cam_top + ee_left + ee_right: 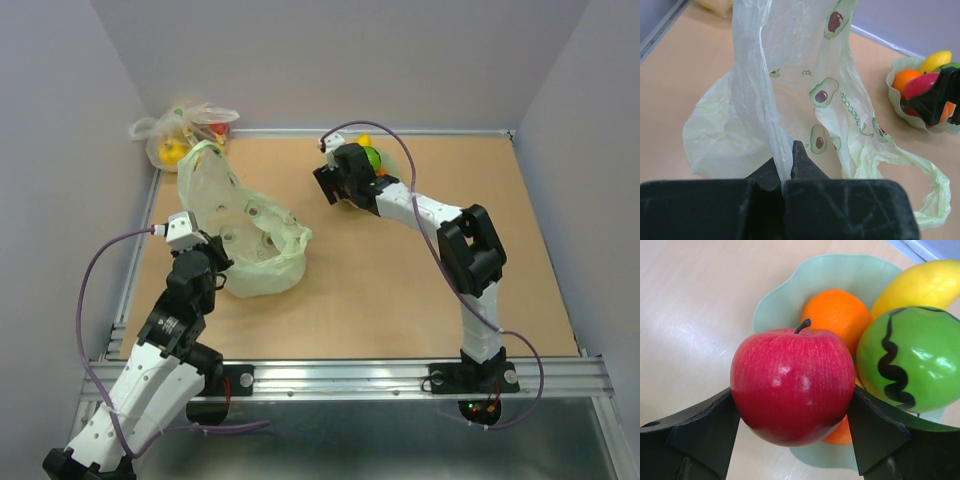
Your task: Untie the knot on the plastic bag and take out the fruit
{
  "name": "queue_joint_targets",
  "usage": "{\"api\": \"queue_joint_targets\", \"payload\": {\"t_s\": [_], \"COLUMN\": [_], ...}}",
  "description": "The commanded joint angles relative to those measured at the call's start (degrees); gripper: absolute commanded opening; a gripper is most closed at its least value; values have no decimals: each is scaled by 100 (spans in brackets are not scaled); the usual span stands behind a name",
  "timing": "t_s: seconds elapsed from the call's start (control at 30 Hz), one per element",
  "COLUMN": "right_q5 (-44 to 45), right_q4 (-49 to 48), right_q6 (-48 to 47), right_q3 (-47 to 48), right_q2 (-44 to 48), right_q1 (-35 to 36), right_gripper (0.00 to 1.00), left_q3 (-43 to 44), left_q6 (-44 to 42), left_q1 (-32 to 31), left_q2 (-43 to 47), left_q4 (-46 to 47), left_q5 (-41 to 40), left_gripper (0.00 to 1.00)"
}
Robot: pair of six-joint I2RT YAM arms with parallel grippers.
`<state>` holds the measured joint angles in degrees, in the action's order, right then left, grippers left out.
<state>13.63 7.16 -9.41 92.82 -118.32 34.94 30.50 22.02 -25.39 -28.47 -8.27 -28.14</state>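
1. the table (400, 260) is a tan board with pale walls on the left, back and right, plus a metal rail (350, 375) along the near edge. the middle and the right half are bare board, so that's where the open room is.
2. the plastic bag (245, 235) is pale green with avocado prints. it sits on the left half, close to the left edge. part of it is slumped on the board and part is pulled up tall. one handle loop (935, 195) lies loose and open on the board.
3. the left gripper (787, 165) has its jaws pinched together on a fold of the bag film, right where the film rises.
4. the right gripper (792, 415) is out near the far edge, well apart from the bag. its jaws are clamped on either side of a red apple (792, 385).
5. a clear whitish bag (185, 130) with yellow and red stuff inside is tucked into the far left corner, just behind the green bag's raised part.
6. a wavy pale green bowl (790, 295) sits on the board near the back wall, directly under the apple.
7. the fruit in the bowl is at least two oranges, a green fruit (910, 360) with a dark squiggle and a yellow fruit (920, 285), all crowded together. can't tell if the apple is resting on them or just above.
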Motion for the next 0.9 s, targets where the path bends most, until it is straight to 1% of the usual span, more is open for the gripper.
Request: {"api": "queue_joint_targets", "payload": {"t_s": [0.0,0.03,0.07,0.17,0.2,0.27,0.3,0.33,0.4,0.5,0.87], "right_q5": [377,351,334,377,395,395,395,386,395,378,132], "right_q4": [-232,-241,-233,-232,-232,-232,-241,-241,-250,-241,-250], "right_q6": [53,62,88,97,88,88,97,97,106,106,150], "right_q3": [413,421,448,492,501,509,501,492,483,466,316], "right_q2": [20,2,-24,-85,-94,-112,-103,-103,-86,-77,213], "right_q1": [13,13,13,13,13,13,22,13,13,13,22], "right_gripper": [38,42,52,69,78,85,90,93,97,100,100], "left_q3": [-9,-9,-9,-9,-18,-9,-9,-18,-18,-9,-18], "left_q6": [-110,-119,-119,-128,-128,-137,-137,-137,-145,-145,-154], "left_q1": [16,16,25,25,16,16,16,16,25,16,16], "left_q2": [-1,-9,-27,-53,-62,-80,-71,-80,-80,-89,-45], "left_q4": [353,361,370,388,388,388,397,405,405,405,405], "left_q5": [-157,-148,-130,-95,-86,-78,-78,-69,-60,-51,-60], "left_gripper": [2,2,2,2,2,2,2,2,2,2,2]}}
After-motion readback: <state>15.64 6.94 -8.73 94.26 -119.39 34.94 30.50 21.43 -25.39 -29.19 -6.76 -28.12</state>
